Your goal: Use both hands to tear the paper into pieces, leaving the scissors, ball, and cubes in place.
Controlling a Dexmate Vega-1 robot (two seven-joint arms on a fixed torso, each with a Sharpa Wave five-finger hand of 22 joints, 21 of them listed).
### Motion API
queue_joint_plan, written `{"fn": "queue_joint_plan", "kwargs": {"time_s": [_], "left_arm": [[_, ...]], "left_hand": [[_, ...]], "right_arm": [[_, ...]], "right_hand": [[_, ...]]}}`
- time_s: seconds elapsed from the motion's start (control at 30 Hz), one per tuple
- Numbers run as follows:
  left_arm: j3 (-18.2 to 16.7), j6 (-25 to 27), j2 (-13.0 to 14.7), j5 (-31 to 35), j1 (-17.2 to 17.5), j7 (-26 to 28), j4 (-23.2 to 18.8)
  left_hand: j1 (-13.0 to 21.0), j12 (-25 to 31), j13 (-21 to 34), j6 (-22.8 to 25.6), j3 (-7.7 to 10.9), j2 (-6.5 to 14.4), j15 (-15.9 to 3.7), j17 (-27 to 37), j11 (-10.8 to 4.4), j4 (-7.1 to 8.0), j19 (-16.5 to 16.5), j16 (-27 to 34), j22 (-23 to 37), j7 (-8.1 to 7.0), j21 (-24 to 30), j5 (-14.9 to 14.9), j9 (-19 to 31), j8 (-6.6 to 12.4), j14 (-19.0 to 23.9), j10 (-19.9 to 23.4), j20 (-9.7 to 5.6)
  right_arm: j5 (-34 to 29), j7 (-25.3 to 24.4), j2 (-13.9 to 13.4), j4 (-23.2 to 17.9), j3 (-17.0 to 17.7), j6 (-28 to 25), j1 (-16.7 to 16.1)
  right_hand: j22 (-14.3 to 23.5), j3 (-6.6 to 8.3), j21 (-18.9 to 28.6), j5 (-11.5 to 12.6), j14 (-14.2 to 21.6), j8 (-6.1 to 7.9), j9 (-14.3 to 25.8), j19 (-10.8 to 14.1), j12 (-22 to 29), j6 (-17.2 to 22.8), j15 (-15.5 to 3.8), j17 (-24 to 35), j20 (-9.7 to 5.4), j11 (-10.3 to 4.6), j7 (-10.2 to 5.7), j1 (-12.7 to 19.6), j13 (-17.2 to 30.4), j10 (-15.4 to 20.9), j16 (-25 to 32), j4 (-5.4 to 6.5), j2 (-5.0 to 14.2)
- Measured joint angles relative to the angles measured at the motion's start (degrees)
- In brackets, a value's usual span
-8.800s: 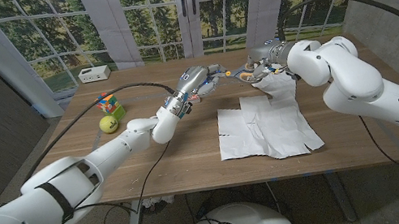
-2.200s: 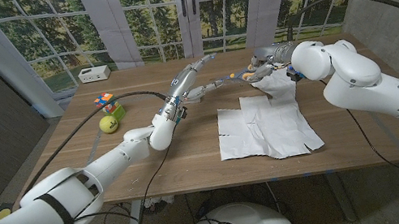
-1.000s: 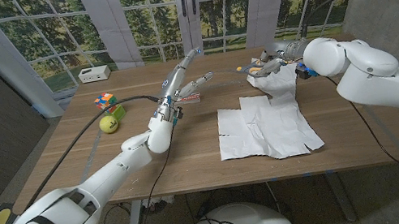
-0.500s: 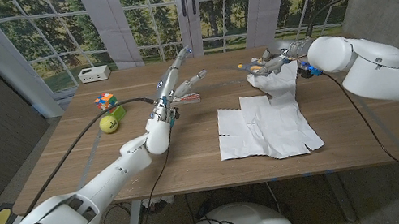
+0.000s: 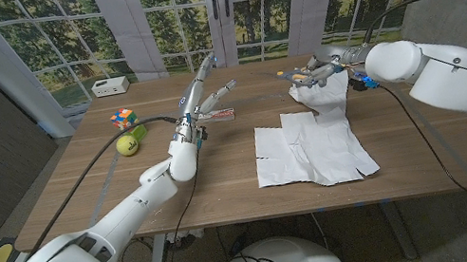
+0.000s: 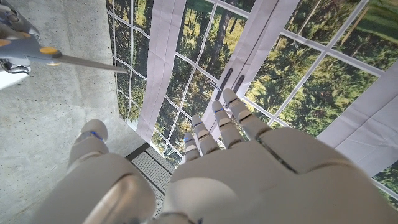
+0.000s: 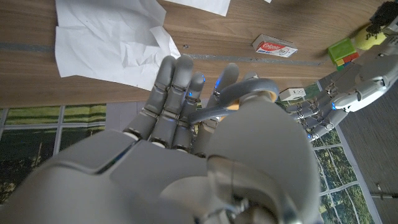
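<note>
Left robot hand (image 5: pixel 204 93): raised above the bench, fingers spread and reaching away from me — nothing in it.
Right robot hand (image 5: pixel 317 71): over the far right of the bench, fingers curled round the scissors' (image 7: pixel 239 94) grey handle loop — grasping them.
Paper (image 5: pixel 311 146): white, creased, partly torn, lying right of centre on the bench (image 5: pixel 90 190); its far corner is lifted, just below my right robot hand.
Ball (image 5: pixel 127 145): yellow-green, left side, near the coloured cubes (image 5: pixel 125 120).
Small red-and-white box (image 5: pixel 220 115): just below my left fingertips.
</note>
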Motion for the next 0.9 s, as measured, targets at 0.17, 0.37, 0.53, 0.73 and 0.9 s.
{"fn": "queue_joint_plan", "kwargs": {"time_s": [0.17, 0.37, 0.53, 0.73, 0.9], "left_arm": [[-0.32, 0.21, 0.02, -0.25, 0.3, -0.29, -0.41], [-0.61, 0.37, 0.03, -0.6, 0.58, -0.76, -0.74], [-0.71, 0.37, 0.0, -0.76, 0.68, -1.04, -0.8], [-0.72, 0.08, -0.25, -0.85, 0.68, -1.33, -0.62], [-0.7, -0.58, -0.55, -0.91, 0.25, -1.56, 0.08]], "left_hand": [[0.0, 0.0, 0.0, 0.0, -0.05, 0.0, 0.0, 0.0, 0.0, 0.05, 0.0, 0.0, 0.0, 0.0, -0.12, 0.0, 0.0, 0.0, 0.0, 0.0, 0.0], [0.23, 0.0, 0.0, 0.0, -0.47, 0.23, 0.0, 0.0, 0.0, 0.0, 0.0, 0.0, -0.01, 0.0, -0.23, 0.0, 0.0, 0.25, 0.0, 0.0, 0.0], [0.23, 0.29, -0.3, 0.0, -0.57, 0.23, 0.0, 0.0, 0.0, 0.09, 0.0, 0.0, -0.01, 0.0, -0.23, 0.0, 0.01, 0.25, 0.0, 0.0, 0.0], [0.23, 0.29, -0.29, 0.0, -0.95, 0.23, 0.0, 0.0, 0.0, 0.0, 0.0, 0.28, -0.01, 0.0, -0.23, 0.06, 0.01, 0.47, 0.01, 0.0, 0.0], [0.45, 0.29, -0.29, 0.0, -0.95, 0.46, 0.0, 0.0, 0.0, 0.0, 0.0, 0.28, -0.01, 0.0, -0.23, 0.29, 0.01, 0.48, 0.01, 0.01, 0.0]], "right_arm": [[5.23, -1.39, 0.22, 0.69, 1.96, 2.44, -1.22], [14.25, -2.02, 1.66, 3.28, 5.27, 6.86, -3.22], [18.82, -2.6, 2.08, 4.55, 6.34, 9.15, -3.78], [23.46, -2.82, 2.33, 6.33, 7.04, 12.08, -4.24], [26.46, -3.51, 2.4, 7.51, 7.54, 14.59, -4.92]], "right_hand": [[0.33, -0.04, 0.82, 0.44, 0.02, 0.03, -0.09, -0.01, 0.41, 0.12, -0.01, -0.32, 0.01, 0.1, 0.12, 0.0, -0.1, 0.1, 0.22, -0.04, 0.0], [0.18, -0.07, 1.29, 0.45, 0.02, 0.03, -0.26, -0.62, 0.42, 0.12, 0.0, -0.59, 0.0, 0.09, 0.11, 0.0, 0.01, 0.1, 0.43, -0.07, 0.0], [0.08, -0.31, 1.74, 0.44, 0.02, 0.03, -0.5, -1.25, 0.65, 0.12, 0.0, -1.05, 0.0, 0.09, 0.11, 0.0, 0.01, 0.1, 0.54, -0.3, 0.0], [-0.36, -0.42, 1.9, 0.44, -0.13, 0.03, -0.62, -1.87, 0.87, 0.1, -0.12, -1.36, 0.0, 0.09, 0.13, 0.0, -0.13, 0.09, 0.65, -0.21, 0.0], [-0.72, -0.54, 2.34, 0.44, -0.37, 0.04, -0.62, -2.06, 0.88, 0.09, 0.1, -1.64, 0.2, -0.25, 0.13, 0.0, -0.19, -0.25, 0.65, -0.21, 0.0]]}}
